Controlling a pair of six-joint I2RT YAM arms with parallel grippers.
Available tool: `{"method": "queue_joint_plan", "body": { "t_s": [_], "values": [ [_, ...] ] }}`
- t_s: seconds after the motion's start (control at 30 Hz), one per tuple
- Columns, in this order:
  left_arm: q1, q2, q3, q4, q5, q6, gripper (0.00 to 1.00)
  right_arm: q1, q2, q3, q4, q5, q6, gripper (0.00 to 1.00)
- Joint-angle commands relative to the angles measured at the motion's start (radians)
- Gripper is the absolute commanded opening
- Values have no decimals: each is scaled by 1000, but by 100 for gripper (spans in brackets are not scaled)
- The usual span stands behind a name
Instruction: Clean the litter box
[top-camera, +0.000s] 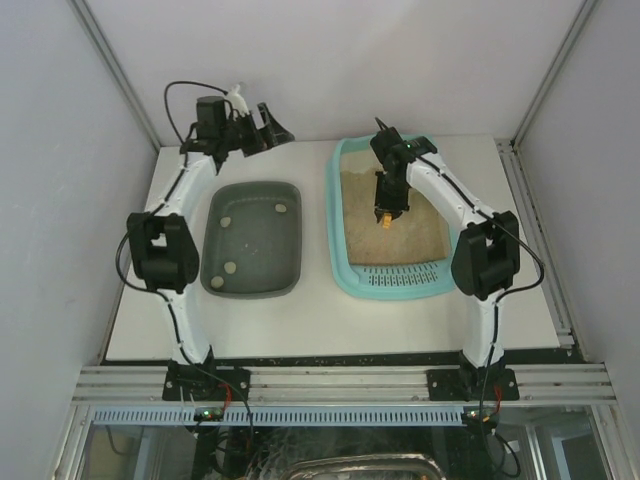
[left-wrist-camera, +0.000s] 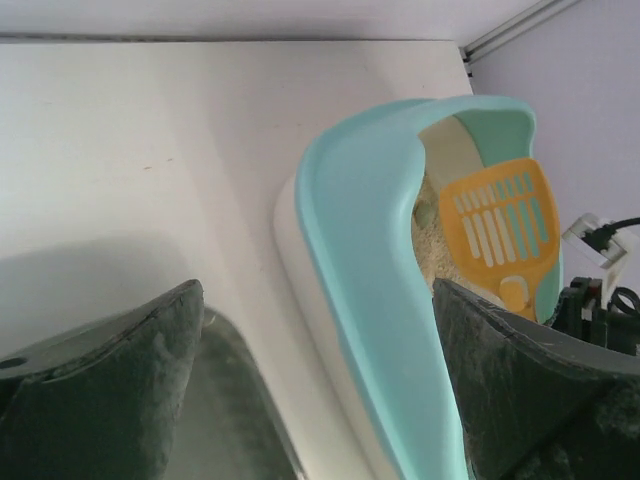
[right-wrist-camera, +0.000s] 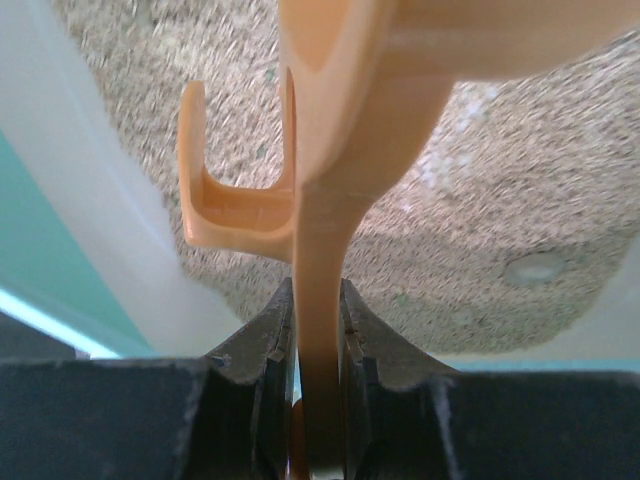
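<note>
The light-turquoise litter box (top-camera: 395, 283) lies right of centre, holding beige litter (top-camera: 400, 235). My right gripper (top-camera: 388, 205) is over the litter and shut on the handle of an orange slotted scoop (top-camera: 385, 218). In the right wrist view the fingers (right-wrist-camera: 262, 345) clamp the handle (right-wrist-camera: 322, 280) above the litter (right-wrist-camera: 520, 180), where a pale lump (right-wrist-camera: 533, 267) lies. My left gripper (top-camera: 265, 125) is open and empty, raised at the back left. Its wrist view looks past the box rim (left-wrist-camera: 370, 280) to the scoop head (left-wrist-camera: 500, 225).
A dark grey-green tray (top-camera: 290, 240) with four pale lumps lies left of the litter box; its edge shows in the left wrist view (left-wrist-camera: 225, 410). White walls with metal rails enclose the table (top-camera: 320, 325) at the back and sides.
</note>
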Motion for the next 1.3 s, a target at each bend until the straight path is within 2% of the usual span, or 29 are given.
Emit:
{"method": "queue_joint_plan", "body": {
  "t_s": [0.0,0.13,0.33,0.6,0.83,1.0,1.27],
  "values": [
    [-49,95,115,229,8,-169,100,-8,62,122,-89,146,-2,0],
    [-76,162,119,328,4,-278,100,-14,137,167,-122,202,-24,0],
    [-97,183,68,455,9,-366,100,-30,245,252,-175,301,-45,0],
    [-100,179,48,416,36,-301,100,-70,353,324,-126,301,-64,0],
    [-96,74,-95,405,17,-170,100,-82,425,354,-15,238,-84,0],
    [-73,57,-138,383,28,-142,100,-88,480,400,34,168,-80,0],
    [-26,59,-168,366,50,-139,100,-90,430,317,271,-81,-138,0]
  ]
}}
